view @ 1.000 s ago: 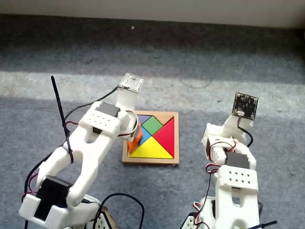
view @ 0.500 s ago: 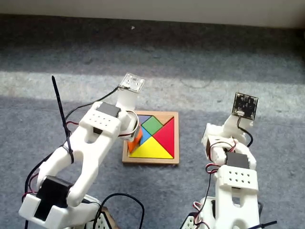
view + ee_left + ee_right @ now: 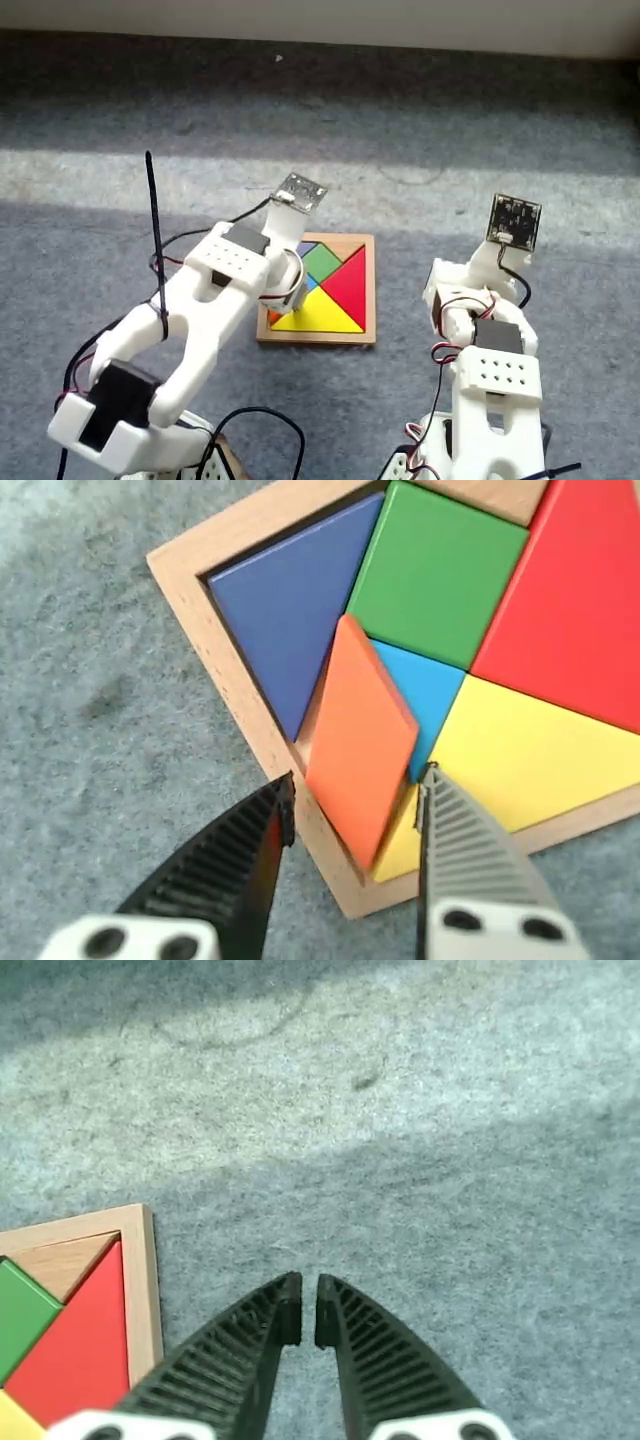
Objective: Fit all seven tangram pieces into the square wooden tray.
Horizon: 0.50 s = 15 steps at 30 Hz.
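The square wooden tray (image 3: 368,290) lies between the two arms. In it sit a dark blue triangle (image 3: 285,600), a green square (image 3: 435,570), a red triangle (image 3: 570,610), a yellow triangle (image 3: 530,760), a light blue triangle (image 3: 425,690) and a bare-wood triangle (image 3: 60,1260). My left gripper (image 3: 355,785) is open around the orange parallelogram (image 3: 360,730), which tilts over the tray's rim (image 3: 200,630) and the gap beside the blue triangle. My right gripper (image 3: 300,1310) hovers shut over carpet to the right of the tray, holding nothing.
Grey carpet (image 3: 450,150) surrounds the tray on all sides. The left arm's body (image 3: 210,300) covers the tray's left edge from above. A black cable tie (image 3: 155,230) sticks up from that arm.
The left arm has shifted slightly, with the orange parallelogram still at the tray's left edge. The right arm has stayed still.
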### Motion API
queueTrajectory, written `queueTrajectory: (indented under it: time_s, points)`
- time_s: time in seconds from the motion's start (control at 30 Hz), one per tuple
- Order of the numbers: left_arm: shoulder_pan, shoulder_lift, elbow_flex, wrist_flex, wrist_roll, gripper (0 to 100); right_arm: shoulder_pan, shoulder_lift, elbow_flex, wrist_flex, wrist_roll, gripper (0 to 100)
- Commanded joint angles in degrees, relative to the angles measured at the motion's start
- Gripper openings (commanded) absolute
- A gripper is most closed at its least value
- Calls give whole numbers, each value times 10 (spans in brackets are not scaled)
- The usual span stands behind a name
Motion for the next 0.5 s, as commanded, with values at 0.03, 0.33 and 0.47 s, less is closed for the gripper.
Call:
queueTrajectory:
  time_s: [0.03, 0.33, 0.47]
  points:
    - [12, 35, -49, 10, -6, 150, -5, -11, -2, -15, 8, 39]
    - [0, 4, -69, 49, -4, 127, -3, -11, -2, -15, 8, 39]
    - [0, -5, -58, 46, -6, 126, -3, -11, -2, -15, 8, 39]
